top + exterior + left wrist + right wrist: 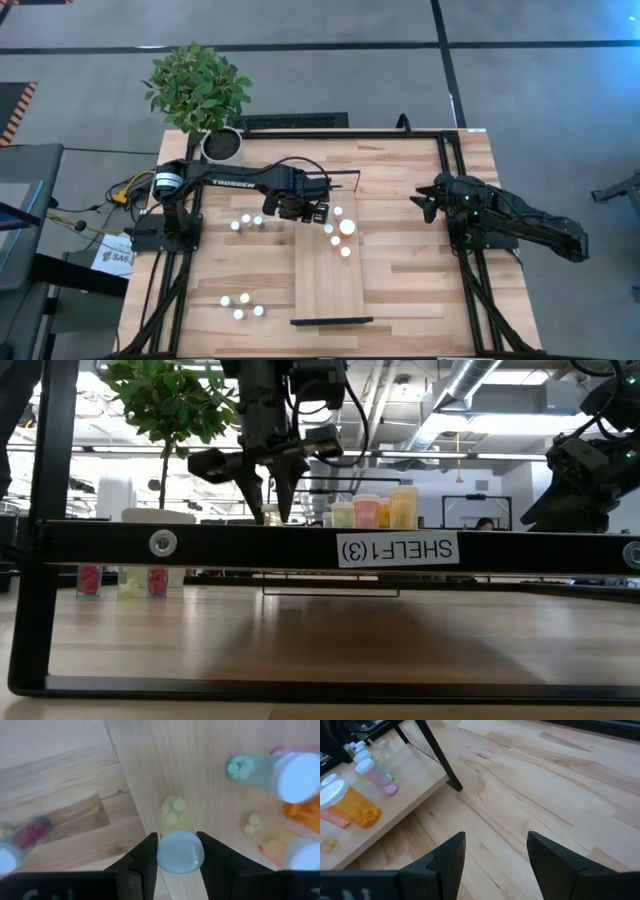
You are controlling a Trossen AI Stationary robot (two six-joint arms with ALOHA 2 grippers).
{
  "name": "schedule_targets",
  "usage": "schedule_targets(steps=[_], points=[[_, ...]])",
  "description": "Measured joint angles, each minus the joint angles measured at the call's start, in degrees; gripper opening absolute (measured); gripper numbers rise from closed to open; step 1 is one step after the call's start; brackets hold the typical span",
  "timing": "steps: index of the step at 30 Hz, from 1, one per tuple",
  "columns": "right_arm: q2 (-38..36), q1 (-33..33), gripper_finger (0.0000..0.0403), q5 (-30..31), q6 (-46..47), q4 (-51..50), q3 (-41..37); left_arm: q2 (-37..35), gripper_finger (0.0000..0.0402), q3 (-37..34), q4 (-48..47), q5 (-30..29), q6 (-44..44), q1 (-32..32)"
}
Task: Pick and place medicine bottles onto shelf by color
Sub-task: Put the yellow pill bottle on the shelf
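The shelf [330, 285] is a light-wood panel raised above the table on a black metal frame. My left gripper [300, 210] hangs over its far left part, shut on a pale yellow medicine bottle [174, 812] with a white cap. Other medicine bottles stand on the shelf beside it: a teal one [250, 770], a larger orange one [350, 802] and a pink one [375, 777]. More bottles stand on the table in two groups [247, 221] [242, 305]. My right gripper [495, 845] waits open at the table's right side [425, 200], with nothing between its fingers. My left gripper pinches the yellow bottle's white cap [180, 851] between its two fingers, one on each side. The fingers [270, 485] come from above, pointing down. The bottle stays upright near the shelf's left edge; whether its base rests on the board, I cannot tell.
A potted plant [200, 85] stands at the table's far left corner. The shelf's black metal frame [300, 545] crosses the low view at its near end. The table's right half lies bare between the shelf and my right arm.
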Motion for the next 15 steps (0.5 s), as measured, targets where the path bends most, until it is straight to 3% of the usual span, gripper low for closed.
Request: schedule_targets(steps=[15], points=[[0.0, 0.0, 0.0234, 0.0, 0.0, -0.3, 0.0, 1.0, 0.0110, 0.2, 0.5, -0.3, 4.4, 1.9]])
